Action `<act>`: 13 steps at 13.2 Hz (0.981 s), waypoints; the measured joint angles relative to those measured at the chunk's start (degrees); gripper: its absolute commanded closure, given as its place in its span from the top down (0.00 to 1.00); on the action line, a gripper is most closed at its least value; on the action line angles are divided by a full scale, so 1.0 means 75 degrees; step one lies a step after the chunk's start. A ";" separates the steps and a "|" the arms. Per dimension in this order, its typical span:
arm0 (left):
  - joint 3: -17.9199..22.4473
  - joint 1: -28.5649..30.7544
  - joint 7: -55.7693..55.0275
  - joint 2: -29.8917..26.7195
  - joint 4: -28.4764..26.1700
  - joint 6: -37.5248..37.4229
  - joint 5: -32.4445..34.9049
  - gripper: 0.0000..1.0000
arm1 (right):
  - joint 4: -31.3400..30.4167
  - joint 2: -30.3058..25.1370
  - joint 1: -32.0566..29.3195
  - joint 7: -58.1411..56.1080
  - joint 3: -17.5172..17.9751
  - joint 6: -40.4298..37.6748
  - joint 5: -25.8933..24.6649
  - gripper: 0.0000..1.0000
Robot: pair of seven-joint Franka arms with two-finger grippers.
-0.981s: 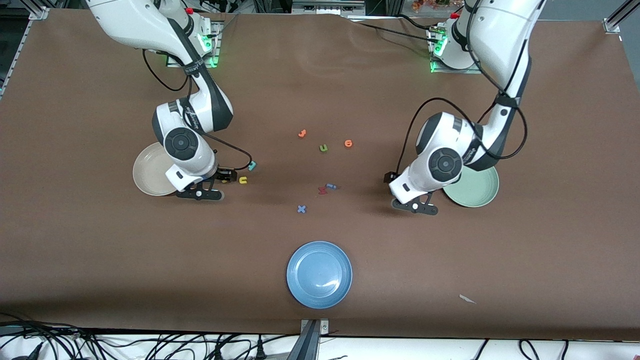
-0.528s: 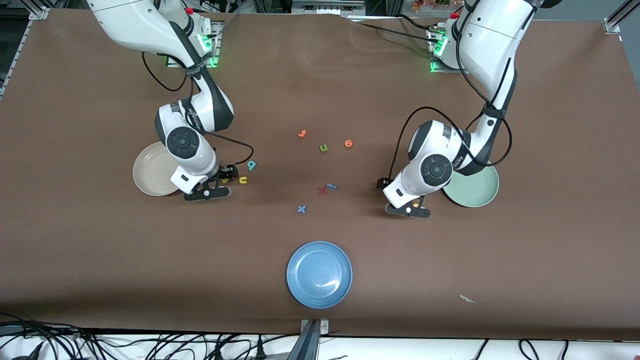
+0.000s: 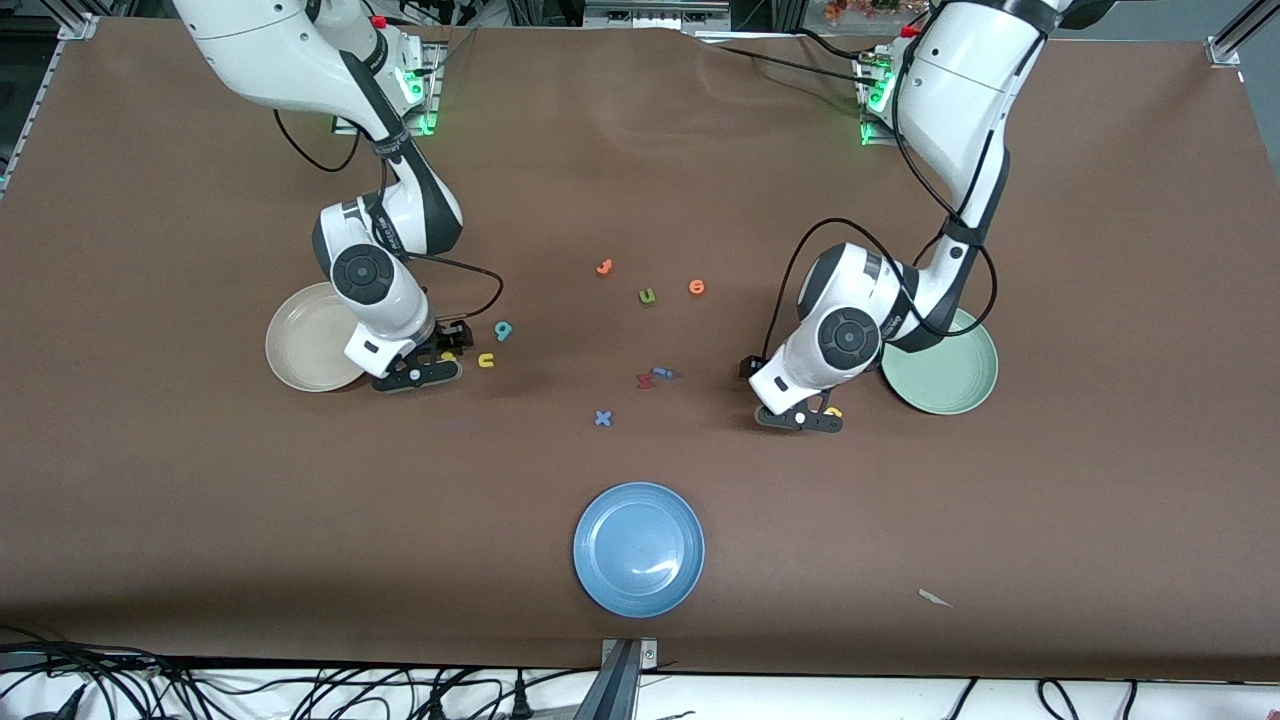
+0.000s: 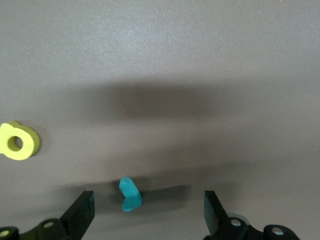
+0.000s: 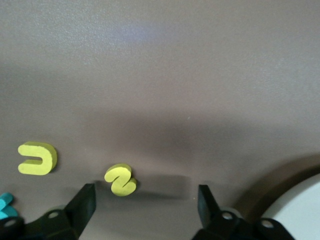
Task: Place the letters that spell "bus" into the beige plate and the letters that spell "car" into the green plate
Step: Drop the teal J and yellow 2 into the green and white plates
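My right gripper (image 3: 418, 372) (image 5: 145, 205) hangs low and open beside the beige plate (image 3: 305, 350) (image 5: 300, 200). The yellow "s" (image 3: 447, 356) (image 5: 120, 180) lies flat between its fingers, close to one of them and untouched. The yellow "u" (image 3: 486, 360) (image 5: 37, 158) and teal "b" (image 3: 503, 329) (image 5: 6, 206) lie just outside. My left gripper (image 3: 798, 420) (image 4: 147, 212) is open and low beside the green plate (image 3: 945, 375). A teal letter (image 4: 130, 194) lies flat between its fingers, untouched. The yellow "a" (image 3: 832, 411) (image 4: 17, 141) lies next to it.
Two orange letters (image 3: 604, 267) (image 3: 697, 287) and a green "u" (image 3: 647, 296) lie mid-table. A red letter (image 3: 644, 380), a blue letter (image 3: 662, 373) and a blue "x" (image 3: 603, 418) sit nearer the camera. A blue plate (image 3: 638, 548) is near the front edge.
The left hand has shifted a little toward the table's middle, off its plate. The yellow "a" has come into sight beside the left hand. Both pairs of fingers have narrowed slightly.
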 measured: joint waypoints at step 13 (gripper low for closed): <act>0.0044 0.0000 0.0002 0.0053 0.0131 -0.0056 -0.0003 0.00 | -0.0074 0.0127 0.0008 0.0033 0.0042 0.0635 0.0015 0.64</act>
